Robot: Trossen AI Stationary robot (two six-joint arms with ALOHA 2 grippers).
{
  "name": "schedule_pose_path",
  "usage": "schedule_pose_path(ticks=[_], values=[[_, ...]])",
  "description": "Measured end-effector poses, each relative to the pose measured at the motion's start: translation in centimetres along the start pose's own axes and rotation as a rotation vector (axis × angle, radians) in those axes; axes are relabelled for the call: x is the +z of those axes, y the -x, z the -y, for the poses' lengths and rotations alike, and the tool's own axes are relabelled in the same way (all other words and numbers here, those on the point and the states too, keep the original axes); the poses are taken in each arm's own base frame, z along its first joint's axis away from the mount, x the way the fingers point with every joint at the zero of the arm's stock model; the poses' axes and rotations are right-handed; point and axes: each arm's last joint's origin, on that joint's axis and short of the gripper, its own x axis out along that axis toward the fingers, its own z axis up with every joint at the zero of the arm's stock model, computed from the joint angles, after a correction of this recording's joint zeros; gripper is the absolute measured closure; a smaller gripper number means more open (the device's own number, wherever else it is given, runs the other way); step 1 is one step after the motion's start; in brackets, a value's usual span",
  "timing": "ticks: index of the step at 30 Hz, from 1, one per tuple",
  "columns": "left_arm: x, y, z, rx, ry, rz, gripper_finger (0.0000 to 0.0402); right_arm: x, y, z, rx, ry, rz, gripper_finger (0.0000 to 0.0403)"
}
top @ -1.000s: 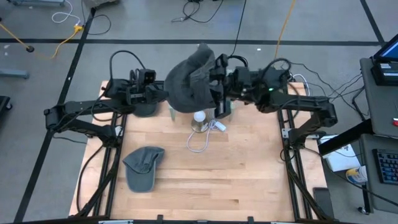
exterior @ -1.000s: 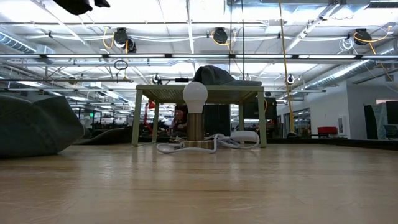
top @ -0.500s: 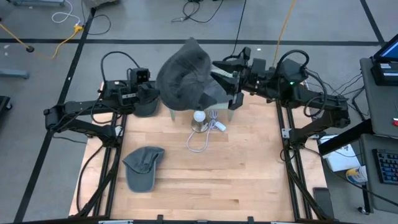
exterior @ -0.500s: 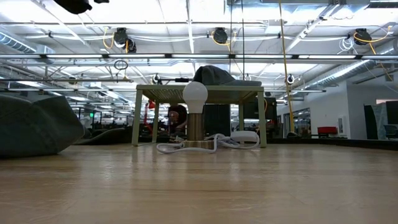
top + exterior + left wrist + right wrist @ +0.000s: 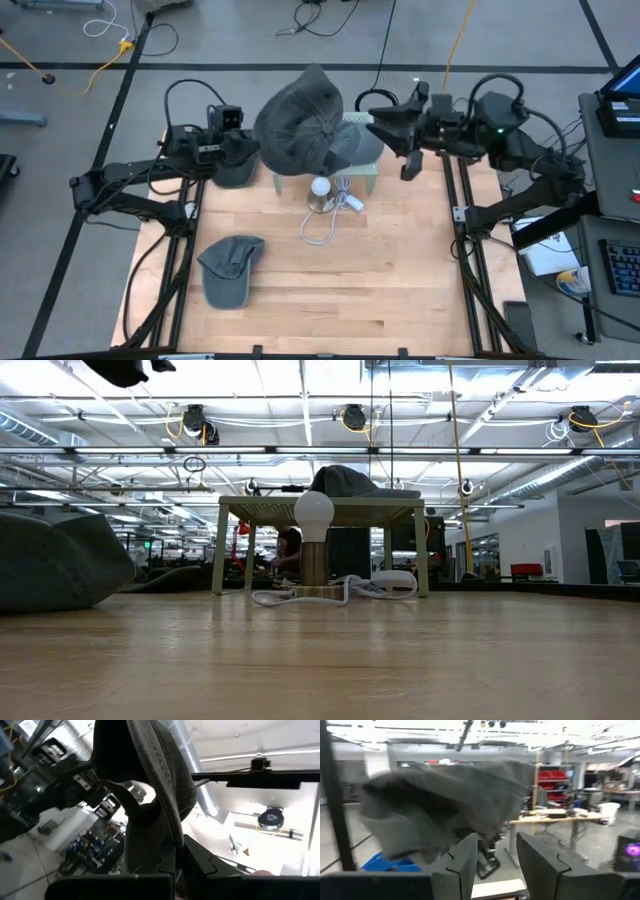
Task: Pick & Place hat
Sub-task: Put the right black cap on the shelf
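Bare table point(image 5: 400, 270) fills the lower right; a stand point(image 5: 362, 172), bulb point(image 5: 320, 188) and cable point(image 5: 320, 228) crowd upper centre; a cap point(image 5: 230, 268) lies lower left.

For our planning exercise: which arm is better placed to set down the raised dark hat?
Left. The left gripper is shut on the dark hat, holding it above the small table; the right gripper is open, apart from it.
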Motion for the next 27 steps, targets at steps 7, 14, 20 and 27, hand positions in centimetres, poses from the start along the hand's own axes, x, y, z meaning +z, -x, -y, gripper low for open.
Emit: schedule_pose_path(ticks=[7,14,20,27], values=[[-0.5,3.2,-2.2,0.125,0.130,-0.009,0.0392,0.5,1.7,-1.2,0.070,-0.023,-0.023,0.0273],[-1.0,6.8,-4.0,0.252,0.221,-0.008,0.0392,0.7,2.2,-2.2,0.119,-0.028,-0.020,0.0273],[0.1,8.8,-4.3,0.310,0.222,-0.024,0.0392,0.4,2.2,-2.3,0.126,-0.021,-0.052,0.0273],[1.9,11.2,-4.0,0.385,0.206,-0.050,0.0392,0.1,2.2,-2.3,0.126,-0.016,-0.076,0.0273]])
